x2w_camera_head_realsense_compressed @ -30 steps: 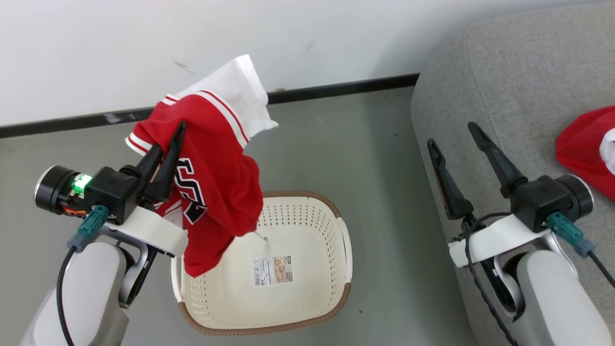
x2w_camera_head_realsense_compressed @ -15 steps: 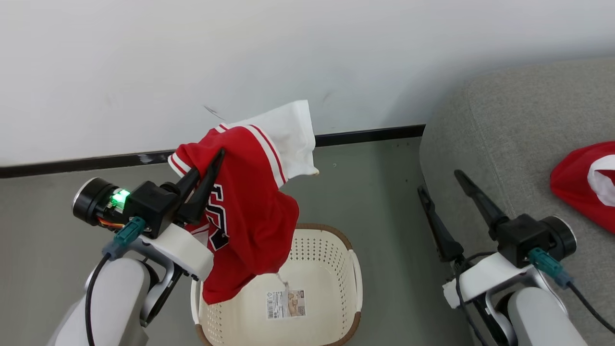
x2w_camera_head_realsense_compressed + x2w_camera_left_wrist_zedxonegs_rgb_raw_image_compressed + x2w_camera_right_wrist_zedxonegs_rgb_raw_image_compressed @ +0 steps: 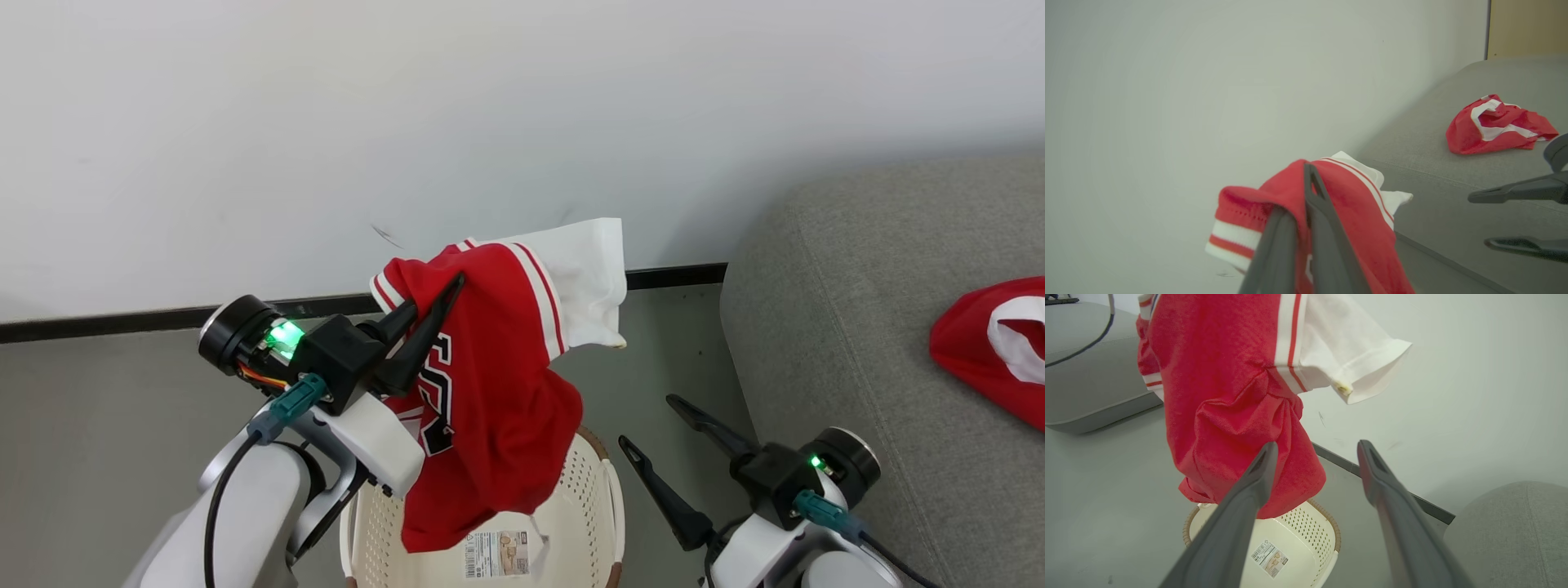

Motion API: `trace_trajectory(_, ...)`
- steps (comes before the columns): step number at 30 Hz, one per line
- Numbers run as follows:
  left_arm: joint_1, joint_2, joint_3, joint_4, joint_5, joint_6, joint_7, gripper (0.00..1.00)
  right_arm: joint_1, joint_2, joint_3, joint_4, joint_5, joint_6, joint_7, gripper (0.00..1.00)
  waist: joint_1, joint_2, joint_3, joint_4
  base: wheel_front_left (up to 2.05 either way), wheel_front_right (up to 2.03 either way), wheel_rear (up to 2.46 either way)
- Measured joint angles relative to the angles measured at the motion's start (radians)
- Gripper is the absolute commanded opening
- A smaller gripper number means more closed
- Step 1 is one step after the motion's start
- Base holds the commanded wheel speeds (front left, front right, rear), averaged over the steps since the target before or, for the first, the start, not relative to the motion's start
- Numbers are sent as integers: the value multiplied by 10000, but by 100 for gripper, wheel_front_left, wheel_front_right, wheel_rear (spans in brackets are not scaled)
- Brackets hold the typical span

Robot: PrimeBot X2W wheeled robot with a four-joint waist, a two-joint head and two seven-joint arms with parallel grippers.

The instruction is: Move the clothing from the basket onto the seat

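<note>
Left gripper (image 3: 445,290): pinching red jersey (image 3: 490,392) with white sleeve, over cream perforated basket (image 3: 600,498).
Right gripper (image 3: 647,420): fingers spread, empty, near grey fabric sofa (image 3: 857,269).
Sofa: bears crumpled red-white garment (image 3: 980,351).

Two garments, one basket (image 3: 612,514), one sofa (image 3: 857,286)
Counted: one red jersey (image 3: 490,384) with navy lettering, one second red-and-white garment (image 3: 988,351), one printed label (image 3: 498,554) in the single cream basket, and two dark-fingered grippers: one left gripper (image 3: 437,298), one right gripper (image 3: 647,420).
</note>
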Motion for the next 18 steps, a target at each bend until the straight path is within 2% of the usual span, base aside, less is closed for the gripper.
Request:
trace_trajectory(13,-162,-209,-642,-805,-157,-23,895,0,-555,58,1014,583,1670,0,0,100,0,0,-329,201,0,0,0)
trace_trajectory(18,-214,-326,-848,-1047,-188,-23,1200,0,-928,148,1691,984,2169,0,0,100,0,0,-345,299,0,0,0)
